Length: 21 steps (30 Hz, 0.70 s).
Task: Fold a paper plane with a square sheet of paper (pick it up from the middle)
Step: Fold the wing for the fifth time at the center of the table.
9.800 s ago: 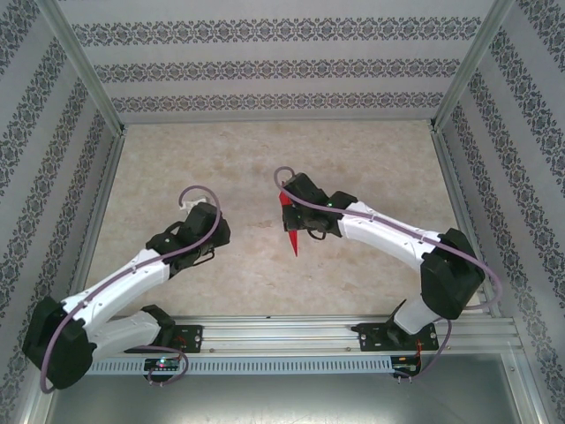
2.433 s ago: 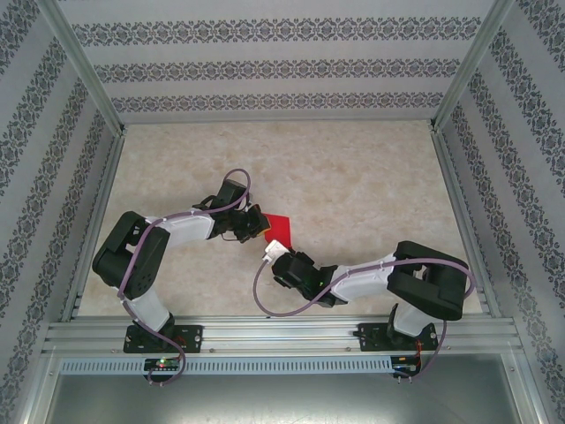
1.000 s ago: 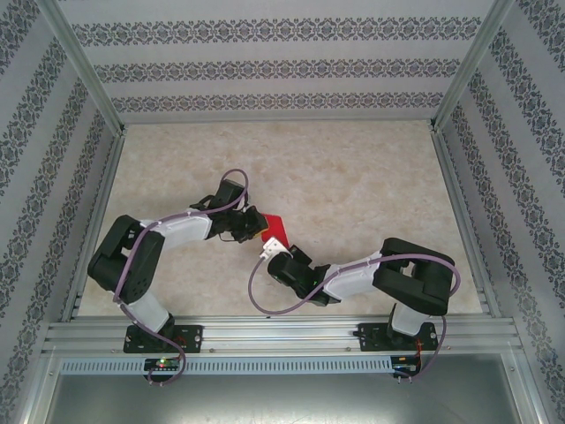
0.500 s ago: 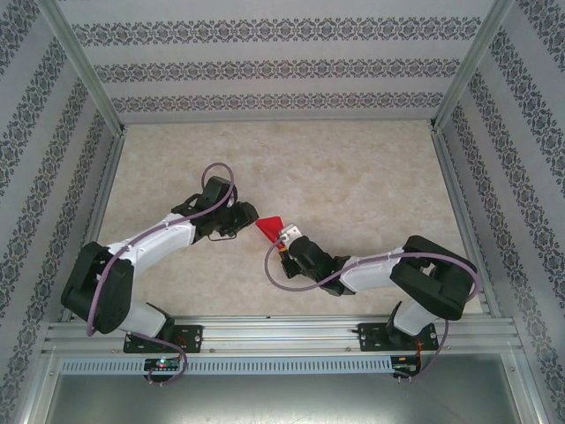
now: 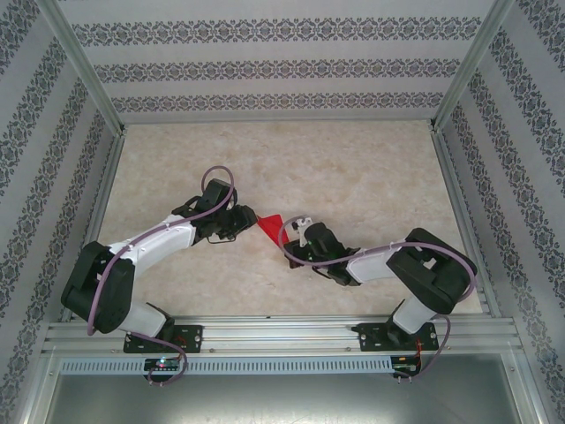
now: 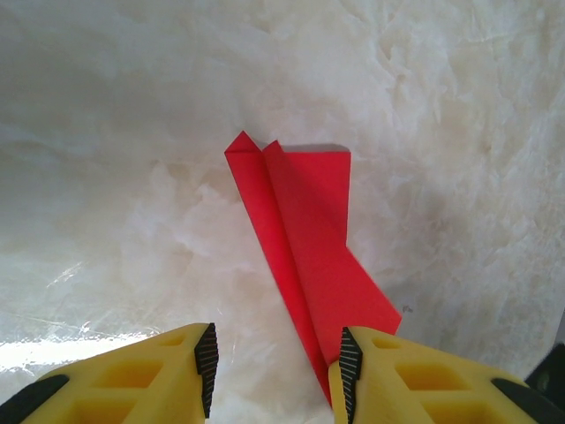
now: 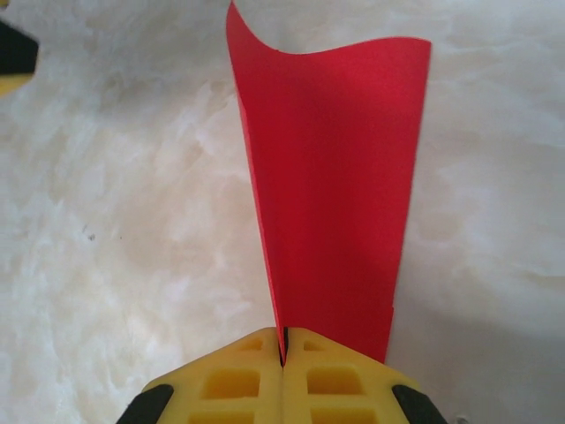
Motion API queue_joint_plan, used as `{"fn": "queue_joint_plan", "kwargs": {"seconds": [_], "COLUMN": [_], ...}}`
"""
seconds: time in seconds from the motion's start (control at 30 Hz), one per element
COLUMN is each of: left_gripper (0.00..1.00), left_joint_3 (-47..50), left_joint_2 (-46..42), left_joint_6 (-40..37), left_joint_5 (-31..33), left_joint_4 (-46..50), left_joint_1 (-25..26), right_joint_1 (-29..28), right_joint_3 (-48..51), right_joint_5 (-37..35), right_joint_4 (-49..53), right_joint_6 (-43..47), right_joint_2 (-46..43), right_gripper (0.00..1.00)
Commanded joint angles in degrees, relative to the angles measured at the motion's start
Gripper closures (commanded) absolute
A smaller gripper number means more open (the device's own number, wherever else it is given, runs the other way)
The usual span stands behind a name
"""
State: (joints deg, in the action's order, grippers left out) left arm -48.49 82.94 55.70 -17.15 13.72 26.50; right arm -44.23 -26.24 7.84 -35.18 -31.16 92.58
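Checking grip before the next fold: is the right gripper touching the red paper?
Touching. Right wrist view: the right gripper is shut, with the narrow end of the red paper pinched in the seam between its jaws.

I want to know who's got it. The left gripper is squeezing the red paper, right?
Not quite. The right gripper is squeezing the red paper: the right wrist view shows its jaws shut on the paper's narrow end. The left gripper is open.
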Motion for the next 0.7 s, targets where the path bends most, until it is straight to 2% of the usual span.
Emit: {"fn": "queue_joint_plan", "kwargs": {"seconds": [0.0, 0.1, 0.33, 0.43, 0.53, 0.67], "left_gripper": [0.56, 0.57, 0.57, 0.57, 0.56, 0.45], "left_joint_3": [0.58, 0.96, 0.93, 1.01, 1.2, -1.0], "left_joint_2": [0.67, 0.8, 1.42, 1.76, 2.41, 5.5], "left_joint_6": [-1.03, -0.86, -1.14, -1.21, -1.38, 0.34], "left_joint_5": [-1.05, -1.49, -2.77, -3.38, -4.78, -7.42], "left_joint_4": [-0.44, -0.97, -1.57, -2.25, -4.07, -6.82], "left_joint_1": [-0.56, -0.57, -0.53, -0.56, -0.49, -0.47], "right_joint_1": [2.86, 5.14, 9.84, 10.98, 11.11, 10.7], "right_joint_3": [0.25, -0.06, 2.42, 2.5, 1.92, 1.33], "right_joint_5": [8.7, 13.59, 22.6, 24.63, 25.36, 23.86], "right_joint_4": [-2.23, -4.5, -22.16, -26.51, -25.28, -19.64], "right_joint_6": [-6.39, -10.47, -22.3, -25.82, -25.85, -22.45], "right_joint_2": [2.23, 4.42, 12.32, 15.13, 15.32, 13.2], "right_gripper": [1.0, 1.0, 1.0, 1.0, 1.0, 1.0]}}
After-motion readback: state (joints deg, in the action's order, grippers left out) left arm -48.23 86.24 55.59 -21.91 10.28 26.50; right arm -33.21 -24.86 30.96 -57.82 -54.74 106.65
